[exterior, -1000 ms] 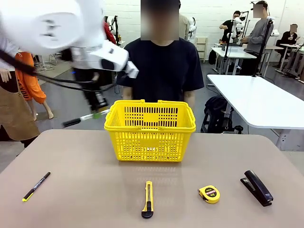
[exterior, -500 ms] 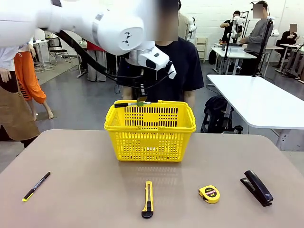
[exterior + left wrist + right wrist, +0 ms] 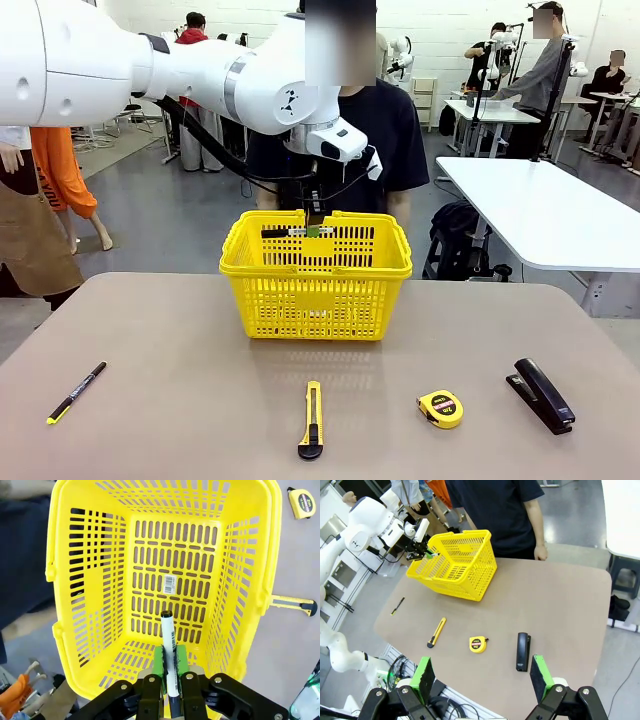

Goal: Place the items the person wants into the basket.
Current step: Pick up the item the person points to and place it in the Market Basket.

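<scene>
The yellow basket [image 3: 316,300] stands at the table's far middle, in front of the person [image 3: 340,140] in a black T-shirt. My left gripper [image 3: 314,230] hangs over the basket's opening, shut on the white marker with black cap [image 3: 285,232], which lies level. In the left wrist view the marker [image 3: 168,640] reaches out level from between the green pads [image 3: 158,662] across the basket's opening. The black stapler [image 3: 541,394] and yellow tape measure [image 3: 440,408] lie at the front right. High above the table, my right gripper [image 3: 481,677] is open and holds nothing.
A yellow utility knife [image 3: 312,420] lies at the front middle and a slim black pen [image 3: 76,392] at the front left. The person's hands hang by their sides behind the basket. A white table [image 3: 540,215] stands at the right beyond this one.
My left arm has carried the marker from left of the basket rightward to above its opening. Nothing on the table has moved.
</scene>
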Robot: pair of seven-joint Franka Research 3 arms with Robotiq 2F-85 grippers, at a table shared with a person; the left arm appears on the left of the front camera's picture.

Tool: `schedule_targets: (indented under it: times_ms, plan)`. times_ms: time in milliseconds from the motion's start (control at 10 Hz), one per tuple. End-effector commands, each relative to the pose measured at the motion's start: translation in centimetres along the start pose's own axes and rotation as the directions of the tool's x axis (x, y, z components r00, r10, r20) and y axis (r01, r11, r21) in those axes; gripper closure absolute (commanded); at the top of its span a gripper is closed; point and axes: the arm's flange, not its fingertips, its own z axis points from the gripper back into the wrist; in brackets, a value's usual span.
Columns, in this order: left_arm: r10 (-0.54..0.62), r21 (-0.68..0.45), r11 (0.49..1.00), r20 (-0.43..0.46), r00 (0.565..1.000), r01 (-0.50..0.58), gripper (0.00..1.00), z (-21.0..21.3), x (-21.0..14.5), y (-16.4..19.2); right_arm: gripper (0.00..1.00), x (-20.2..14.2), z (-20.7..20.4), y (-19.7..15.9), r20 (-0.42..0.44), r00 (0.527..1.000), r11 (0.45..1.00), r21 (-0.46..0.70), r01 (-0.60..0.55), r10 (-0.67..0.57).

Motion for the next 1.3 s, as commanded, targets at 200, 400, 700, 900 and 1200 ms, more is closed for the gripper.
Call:
schedule_targets:
  times_ms: [200, 400, 700, 900, 1200]
  plan:
    - [0.011, 0.014, 1.0, 0.007, 1.0, -0.011, 0.89, 0.8, -0.3, -0.2, 0.0, -0.1, -0.1, -0.1, 0.001, 1.0, 1.0, 0.017, -0.011, 0.011]
    - [-0.104, -0.042, 0.994, 0.016, 0.994, 0.105, 0.89, -0.9, -0.3, 1.3, 0.0, -0.1, -0.1, -0.1, 0.001, 1.0, 1.0, 0.017, -0.011, 0.011]
    - [-0.238, -0.144, 0.961, 0.012, 0.971, 0.237, 0.89, -5.4, 0.3, 4.1, 0.0, -0.1, -0.1, -0.1, 0.001, 1.0, 1.0, 0.017, -0.011, 0.011]
    - [-0.233, -0.229, 0.946, 0.014, 0.972, 0.23, 0.89, -7.9, 0.2, 4.8, 0.0, -0.1, -0.1, -0.1, 0.001, 1.0, 1.0, 0.017, -0.011, 0.011]
    - [-0.225, -0.326, 0.922, -0.017, 0.974, 0.207, 0.89, -11.5, 1.0, 4.7, 0.0, -0.1, -0.1, -0.1, 0.001, 1.0, 1.0, 0.017, -0.011, 0.011]
